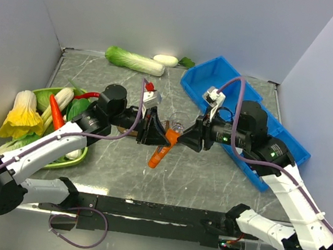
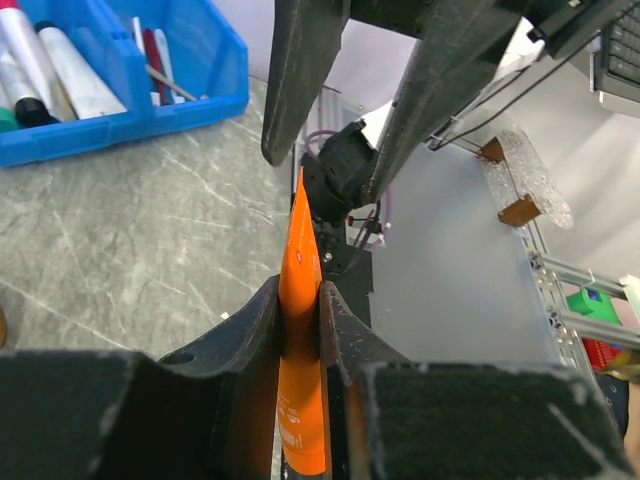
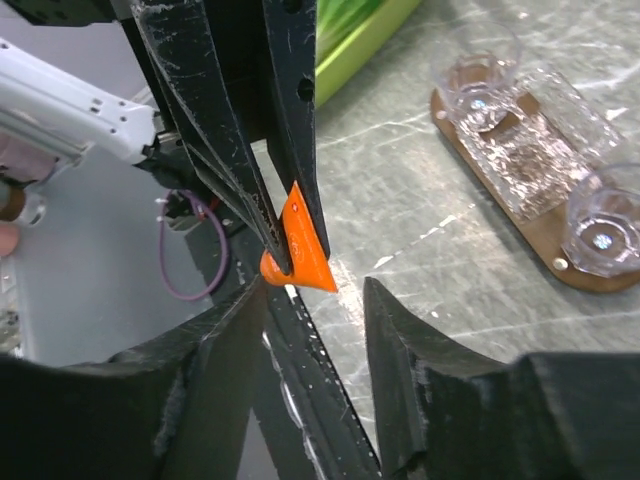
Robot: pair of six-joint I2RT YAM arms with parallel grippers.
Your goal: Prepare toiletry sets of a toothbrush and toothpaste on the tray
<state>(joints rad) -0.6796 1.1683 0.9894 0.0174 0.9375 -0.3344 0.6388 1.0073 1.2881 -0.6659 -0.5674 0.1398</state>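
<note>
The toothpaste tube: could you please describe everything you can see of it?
The toothpaste is a small, smooth orange tube, plastic by its look, tapering to a flat end, with faint white print on its body. It hangs tilted above the table, clamped in the left gripper. Its flat end points into the right gripper, whose open jaws stand either side without touching it.

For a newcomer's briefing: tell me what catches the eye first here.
The orange toothpaste mid-table, pinched in the jaws of the left gripper, while the right gripper has its jaws open around the flat end. Next, the green dish heaped with vegetables at left and the blue bin at right rear.
</note>
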